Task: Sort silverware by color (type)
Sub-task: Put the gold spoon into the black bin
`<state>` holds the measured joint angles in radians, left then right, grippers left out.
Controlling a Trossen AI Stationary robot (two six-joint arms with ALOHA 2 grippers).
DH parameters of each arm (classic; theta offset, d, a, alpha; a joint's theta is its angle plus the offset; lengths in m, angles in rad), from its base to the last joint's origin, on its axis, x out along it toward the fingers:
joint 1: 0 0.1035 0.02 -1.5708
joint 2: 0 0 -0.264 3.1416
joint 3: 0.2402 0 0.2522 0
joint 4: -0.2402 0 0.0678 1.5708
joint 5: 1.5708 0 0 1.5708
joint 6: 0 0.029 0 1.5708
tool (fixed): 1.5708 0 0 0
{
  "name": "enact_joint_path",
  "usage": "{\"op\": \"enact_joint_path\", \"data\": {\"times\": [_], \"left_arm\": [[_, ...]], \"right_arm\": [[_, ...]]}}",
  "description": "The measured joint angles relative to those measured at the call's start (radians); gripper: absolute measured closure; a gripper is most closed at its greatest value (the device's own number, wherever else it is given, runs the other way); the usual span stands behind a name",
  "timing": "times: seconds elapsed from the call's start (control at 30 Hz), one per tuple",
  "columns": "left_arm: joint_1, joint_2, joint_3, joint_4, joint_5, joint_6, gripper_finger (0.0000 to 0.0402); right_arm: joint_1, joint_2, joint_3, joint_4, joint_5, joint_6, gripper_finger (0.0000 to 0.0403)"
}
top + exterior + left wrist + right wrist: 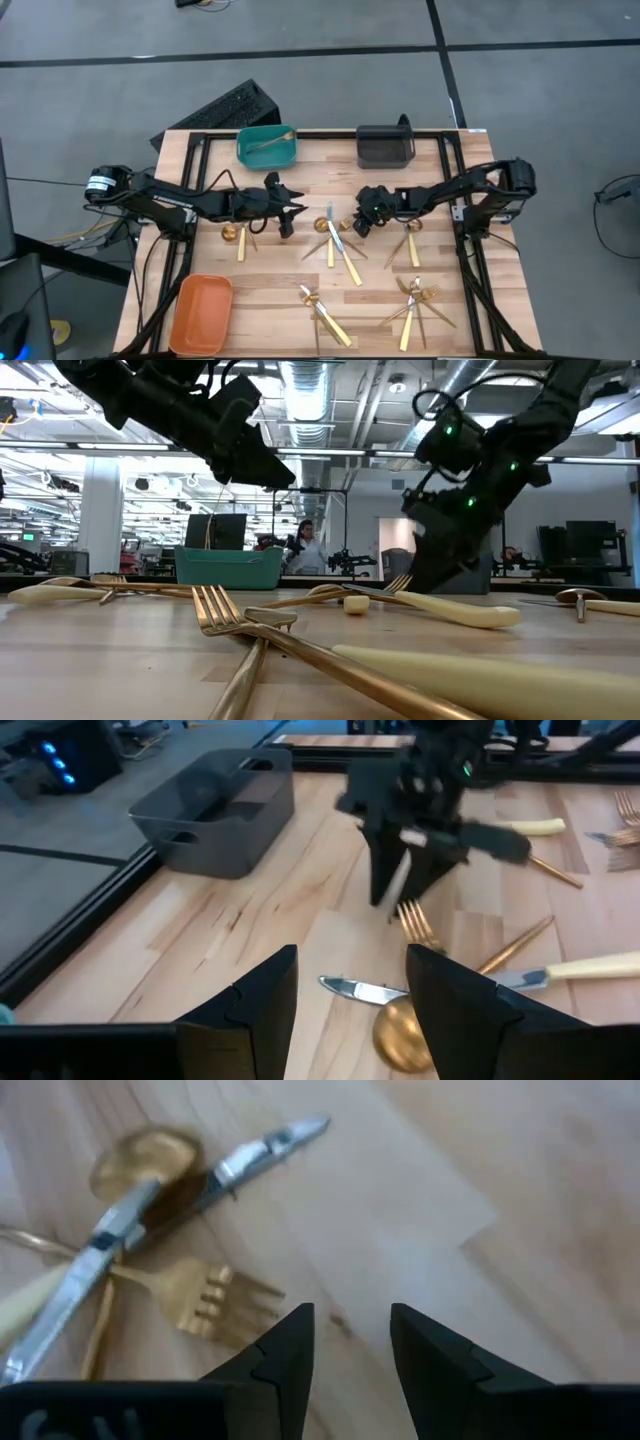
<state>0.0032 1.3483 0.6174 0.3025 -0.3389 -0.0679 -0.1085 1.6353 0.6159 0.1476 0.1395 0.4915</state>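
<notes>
While hanging low over the middle pile of silverware (335, 243), right gripper (361, 228) parted with nothing between the fingers, just beside a fork (205, 1302), a knife (240, 1162) and a spoon (145, 1155). Probably lining up a pick. Next: settle over one piece, close, carry to a bin. Left gripper (290, 213) partly open and empty, waiting nearby. More pieces spread across the table (275, 270); one already in the teal bin (268, 148). No readable writing or brand anywhere.
</notes>
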Motion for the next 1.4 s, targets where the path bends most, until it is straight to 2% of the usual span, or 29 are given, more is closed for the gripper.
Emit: {"op": "enact_joint_path", "data": {"times": [0.23,0.53,0.73,0.87,1.03,1.17,1.4], "left_arm": [[0.0,0.0,0.0,-0.007,-0.006,-0.015,0.0226],[0.001,0.0,0.0,-0.016,-0.009,-0.015,0.0226],[0.001,0.0,0.0,-0.023,-0.016,-0.033,0.0226],[0.001,0.0,0.0,-0.037,-0.016,-0.05,0.0226],[0.001,0.001,0.0,-0.055,-0.017,-0.052,0.0227],[0.001,0.001,0.0,-0.052,-0.051,-0.064,0.0227],[0.001,0.001,0.0,-0.052,-0.068,-0.077,0.0227]], "right_arm": [[0.001,0.049,0.003,0.05,-0.005,-0.002,0.0241],[-0.012,-0.145,0.0,-0.102,-0.028,-0.073,0.0241],[-0.012,-0.205,-0.001,-0.169,-0.095,-0.125,0.0241],[-0.012,-0.247,0.0,-0.357,-0.098,-0.148,0.0241],[0.001,-0.317,-0.001,-0.624,-0.091,-0.085,0.0241],[0.035,-0.369,-0.001,-0.737,-0.088,-0.075,0.0241],[0.162,-0.411,-0.001,-0.834,-0.085,-0.289,0.0248]]}}
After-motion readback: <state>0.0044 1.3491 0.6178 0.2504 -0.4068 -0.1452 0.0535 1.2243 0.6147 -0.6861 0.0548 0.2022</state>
